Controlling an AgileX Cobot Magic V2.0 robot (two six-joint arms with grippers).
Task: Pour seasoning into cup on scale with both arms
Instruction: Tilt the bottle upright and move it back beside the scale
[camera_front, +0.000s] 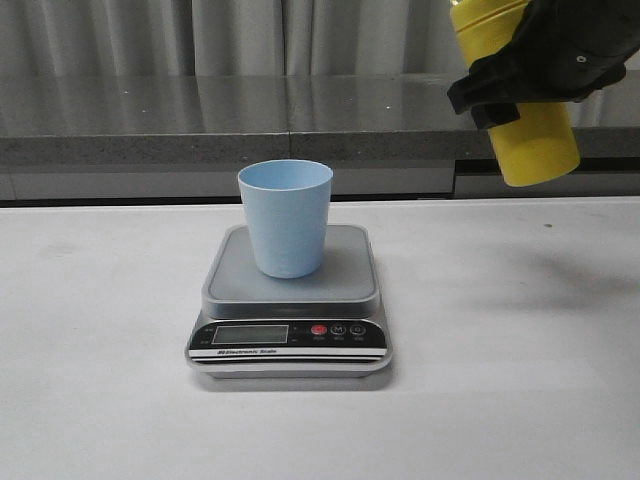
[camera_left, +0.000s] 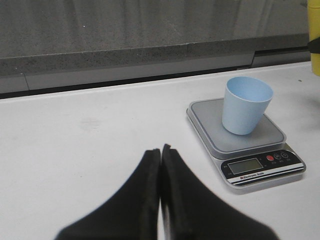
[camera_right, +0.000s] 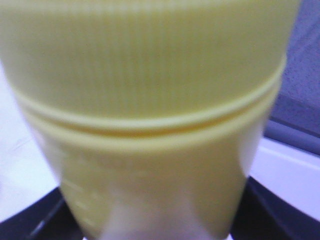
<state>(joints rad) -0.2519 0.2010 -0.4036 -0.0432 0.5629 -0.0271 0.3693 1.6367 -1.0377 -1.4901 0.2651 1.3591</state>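
Currently the right end effector (camera_front: 535, 70) is clamped on the bottle (camera_front: 535, 140), holding it off the worktop (camera_front: 500, 400) at far right, well above and right of the scale (camera_front: 289, 300). Bottle's top is cut off by the frame edge in the front view, so nozzle and cap aren't visible. Right wrist view is filled with blurred yellow bottle (camera_right: 150, 125), ribbed upper section over a smooth lower one. Cup (camera_front: 286, 217) stands upright on the scale platform, roughly centred, mouth open upward. Scale sits mid-worktop, display and red button facing near. Left end effector (camera_left: 160, 170) has its fingers pressed together with nothing between them, hovering over bare worktop left of the scale (camera_left: 245, 145) and cup (camera_left: 246, 105).
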